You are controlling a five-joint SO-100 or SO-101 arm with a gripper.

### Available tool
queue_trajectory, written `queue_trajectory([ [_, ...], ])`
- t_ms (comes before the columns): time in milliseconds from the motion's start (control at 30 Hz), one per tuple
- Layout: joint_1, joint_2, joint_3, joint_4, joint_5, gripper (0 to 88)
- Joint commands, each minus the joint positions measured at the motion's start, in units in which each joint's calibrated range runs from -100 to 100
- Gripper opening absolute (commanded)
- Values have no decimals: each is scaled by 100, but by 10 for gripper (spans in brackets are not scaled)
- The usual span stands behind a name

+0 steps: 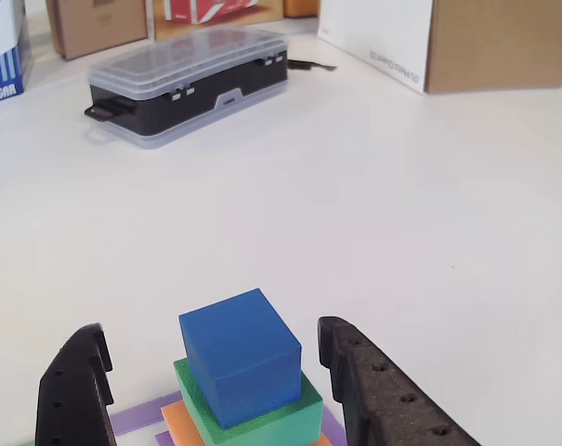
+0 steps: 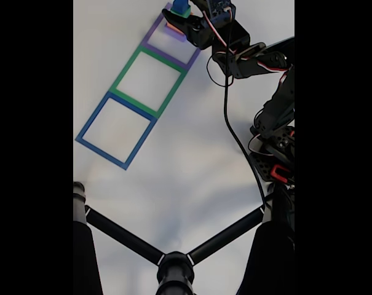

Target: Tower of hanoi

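The tower of hanoi stands stacked in the other view: a blue cube (image 1: 239, 358) on a green block (image 1: 290, 418), over an orange block (image 1: 178, 420) and a flat purple block (image 1: 137, 416). My gripper (image 1: 211, 330) is open, with one black finger (image 1: 76, 390) to the left of the blue cube and the other (image 1: 373, 390) to its right, both clear of it. In the fixed view the tower of hanoi (image 2: 180, 8) sits in the purple square frame (image 2: 154, 38) at the top edge, with the gripper (image 2: 184, 18) over it.
A green frame (image 2: 125, 75) adjoins the purple one, and a blue frame (image 2: 90, 123) the green one. A clear-lidded black organiser case (image 1: 188, 79) and cardboard boxes (image 1: 494, 46) stand at the far table edge. Black tripod legs (image 2: 173, 264) cross the fixed view's bottom, and a cable (image 2: 235, 135) runs beside the arm.
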Motion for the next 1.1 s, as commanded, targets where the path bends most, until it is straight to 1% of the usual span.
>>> queue_trajectory([
  [0, -26, -34, -204, -149, 0, 226],
  [100, -49, -18, -204, -149, 0, 199],
  [367, -102, 6, -195, -149, 0, 168],
  [800, -186, 14, -222, -149, 0, 154],
  [1067, -232, 22, -231, -149, 0, 99],
])
